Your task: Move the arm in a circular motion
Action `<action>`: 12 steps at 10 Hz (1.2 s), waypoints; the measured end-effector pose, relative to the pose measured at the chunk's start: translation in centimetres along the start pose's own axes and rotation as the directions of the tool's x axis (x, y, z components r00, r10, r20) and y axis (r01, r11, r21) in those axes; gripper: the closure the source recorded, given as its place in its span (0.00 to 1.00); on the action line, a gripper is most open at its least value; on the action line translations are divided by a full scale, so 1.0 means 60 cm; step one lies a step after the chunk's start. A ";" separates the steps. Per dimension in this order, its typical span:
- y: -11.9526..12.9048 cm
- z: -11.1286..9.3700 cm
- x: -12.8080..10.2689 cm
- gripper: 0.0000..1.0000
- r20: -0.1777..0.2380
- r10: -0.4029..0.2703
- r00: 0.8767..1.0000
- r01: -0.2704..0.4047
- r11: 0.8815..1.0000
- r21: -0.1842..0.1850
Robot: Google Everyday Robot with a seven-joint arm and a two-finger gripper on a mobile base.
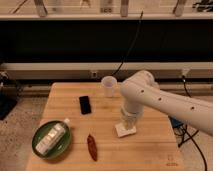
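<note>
The white arm (165,100) of thick rounded tubes with small dark dots reaches in from the right over the wooden table (150,150). It bends at a bulbous joint (137,87) and points down. The gripper (128,119) at its tip hangs over a small white flat packet (125,131) at the table's middle right. Whether it touches the packet cannot be told.
A small white cup (108,86) stands at the table's back edge, left of the arm's joint. A black phone (85,105) lies left of centre. A green bowl (37,149) holding a white bottle (51,138) sits front left. A reddish-brown chili (92,146) lies at the front.
</note>
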 end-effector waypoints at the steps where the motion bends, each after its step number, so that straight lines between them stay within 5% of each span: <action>1: 0.050 -0.005 -0.014 0.98 0.000 0.047 0.999 -0.047 0.999 -0.016; 4: 0.157 -0.015 -0.010 0.98 -0.010 0.170 0.985 -0.171 0.984 -0.051; 7: 0.229 -0.021 0.056 0.98 -0.027 0.283 0.959 -0.284 0.956 -0.077; 12: 0.230 -0.011 0.165 0.93 -0.048 0.326 0.944 -0.329 0.941 -0.077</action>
